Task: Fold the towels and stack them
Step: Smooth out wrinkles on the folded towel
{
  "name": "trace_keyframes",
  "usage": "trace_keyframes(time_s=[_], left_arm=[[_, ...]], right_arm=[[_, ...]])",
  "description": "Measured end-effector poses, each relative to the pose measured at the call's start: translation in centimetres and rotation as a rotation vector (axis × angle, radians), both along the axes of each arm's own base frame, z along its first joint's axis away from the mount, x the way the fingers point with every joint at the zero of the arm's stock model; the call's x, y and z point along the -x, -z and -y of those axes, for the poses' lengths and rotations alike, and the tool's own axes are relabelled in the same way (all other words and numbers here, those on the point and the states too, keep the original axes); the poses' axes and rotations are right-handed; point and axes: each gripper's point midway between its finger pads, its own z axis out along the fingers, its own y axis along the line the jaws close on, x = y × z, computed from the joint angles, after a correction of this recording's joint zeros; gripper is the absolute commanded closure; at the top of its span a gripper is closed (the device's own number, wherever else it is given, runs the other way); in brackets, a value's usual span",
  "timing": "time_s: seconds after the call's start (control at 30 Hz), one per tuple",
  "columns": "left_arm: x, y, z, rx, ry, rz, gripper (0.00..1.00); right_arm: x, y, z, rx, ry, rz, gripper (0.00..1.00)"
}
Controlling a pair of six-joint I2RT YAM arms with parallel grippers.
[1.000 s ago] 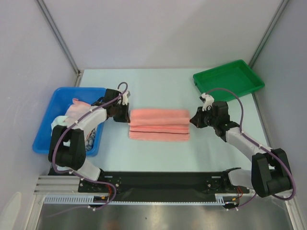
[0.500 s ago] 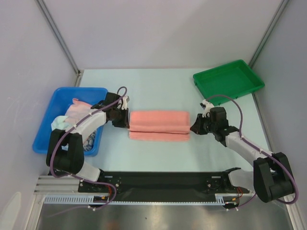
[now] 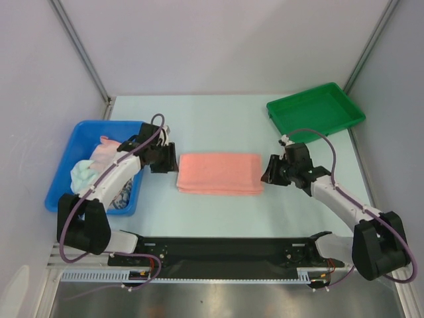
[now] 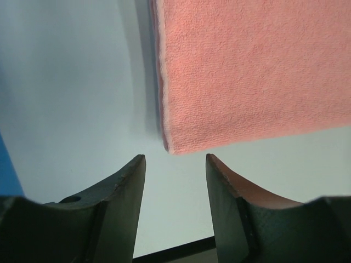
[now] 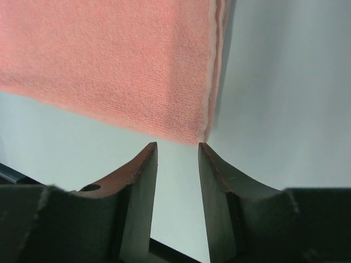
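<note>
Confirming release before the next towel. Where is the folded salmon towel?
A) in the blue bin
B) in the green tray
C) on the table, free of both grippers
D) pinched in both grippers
C: salmon towel flat on the table; left gripper and right gripper open, empty, beside it.

folded towel [image 3: 219,173]: salmon-pink | bin [image 3: 83,136]: blue | tray [image 3: 317,111]: green | table [image 3: 212,126]: pale mint

Looks like a robotics lab test cell, not a home. Walled in by plain pale panels [image 3: 218,46] across the top and both sides of the frame, with bare metal struts [image 3: 79,48] at upper left and upper right. Fitted with a left arm [image 3: 116,173] and a right arm [image 3: 338,199], both trailing purple cables, on a black mounting rail [image 3: 225,250] along the bottom. Furnished only with a pale table [image 3: 218,126], a green tray [image 3: 318,109] at upper right and a blue bin [image 3: 79,139] at left
</note>
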Motion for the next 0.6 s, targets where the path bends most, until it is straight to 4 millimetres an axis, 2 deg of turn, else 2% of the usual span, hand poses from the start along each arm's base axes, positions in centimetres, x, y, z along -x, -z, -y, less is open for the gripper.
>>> trace_keyframes(time_s=[0.1,0.23,0.3,0.47,0.5,0.6], left_arm=[[0.0,0.7,0.5,0.028,-0.027,-0.006,0.45],[1.2,3.7,1.1,0.04,-0.039,-0.085,0.46],[1.8,5.3,1.4,0.038,-0.043,-0.128,0.46],[2.1,6.9,1.8,0.036,-0.055,-0.169,0.56],[2.0,7.0,1.8,0.034,-0.058,-0.168,0.59],[1.8,7.0,1.8,0.035,-0.066,-0.159,0.59]], right_arm=[[0.1,1.3,-0.7,0.019,0.003,-0.047,0.59],[0.7,4.3,-0.7,0.074,0.004,-0.139,0.58],[0.7,5.2,-0.4,0.097,0.013,-0.164,0.58],[0.4,5.5,-0.3,0.104,0.023,-0.15,0.67],[0.4,5.6,-0.3,0.104,0.023,-0.149,0.67],[0.4,5.7,-0.3,0.102,0.022,-0.144,0.66]])
